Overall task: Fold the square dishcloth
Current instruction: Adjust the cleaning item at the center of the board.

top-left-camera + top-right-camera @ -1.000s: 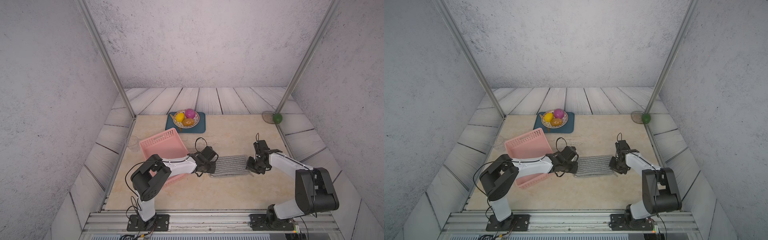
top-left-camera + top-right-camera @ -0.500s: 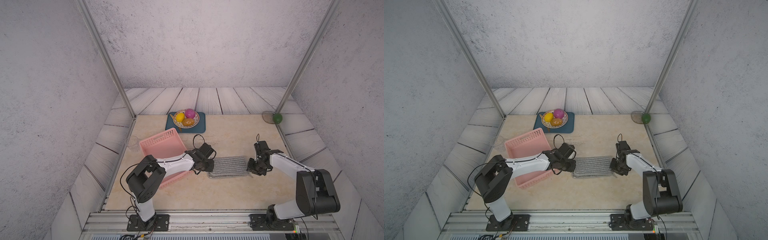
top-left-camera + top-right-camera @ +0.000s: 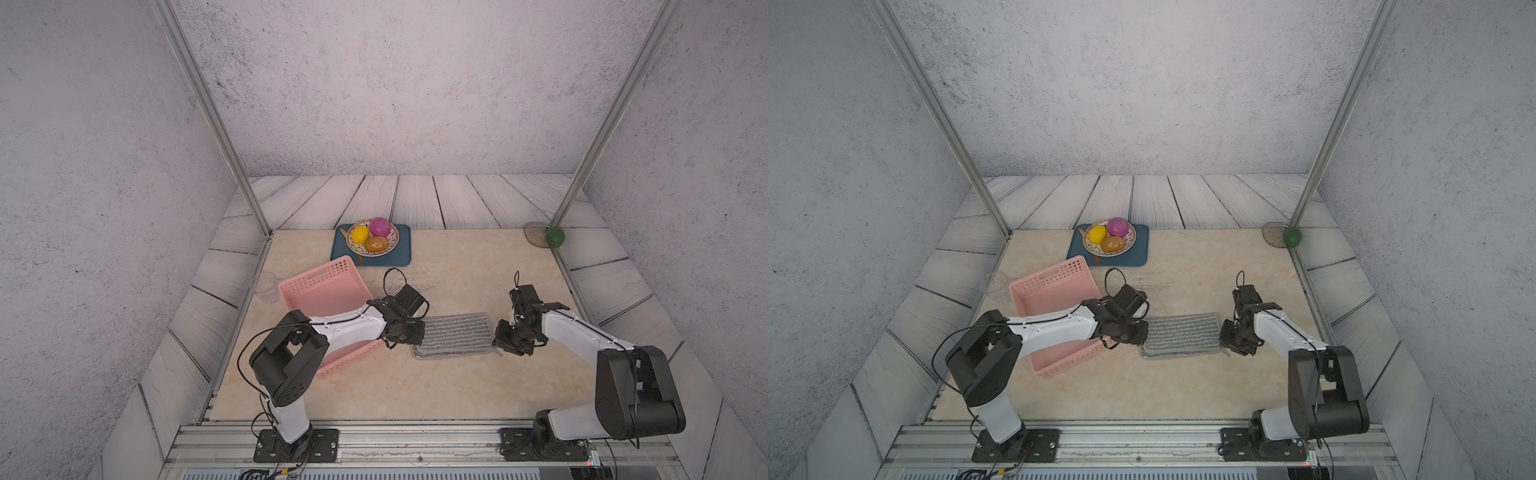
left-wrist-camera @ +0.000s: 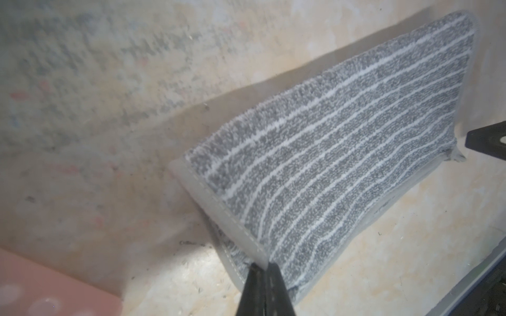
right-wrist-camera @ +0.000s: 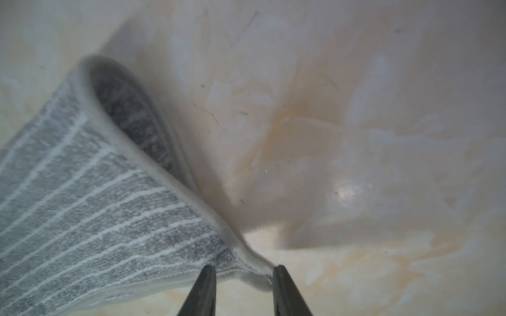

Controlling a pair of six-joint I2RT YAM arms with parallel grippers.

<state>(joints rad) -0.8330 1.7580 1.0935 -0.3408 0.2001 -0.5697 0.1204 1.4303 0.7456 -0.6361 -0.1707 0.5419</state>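
The square dishcloth (image 3: pixel 455 334) (image 3: pixel 1183 332), grey with thin white stripes, lies doubled over on the beige table between my two grippers. My left gripper (image 3: pixel 417 338) (image 4: pixel 265 266) is shut on the upper layer's hemmed corner at the cloth's left end. In the left wrist view the dishcloth (image 4: pixel 342 164) slopes away from the jaws. My right gripper (image 3: pixel 498 338) (image 5: pixel 243 269) sits at the cloth's right end. Its jaws stand apart, with the near corner of the dishcloth (image 5: pixel 95 219) lying loosely between them. The fold bulges open beyond that corner.
A pink perforated basket (image 3: pixel 316 276) lies under my left arm. A clear glass (image 3: pixel 264 286) stands to its left. At the back a blue tray (image 3: pixel 401 249) carries a plate of fruit (image 3: pixel 374 239). A green ball (image 3: pixel 555 236) sits by the back right post.
My left arm has shifted slightly while keeping its hold on the corner. The right jaws have parted a little. The dishcloth stays in about the same place.
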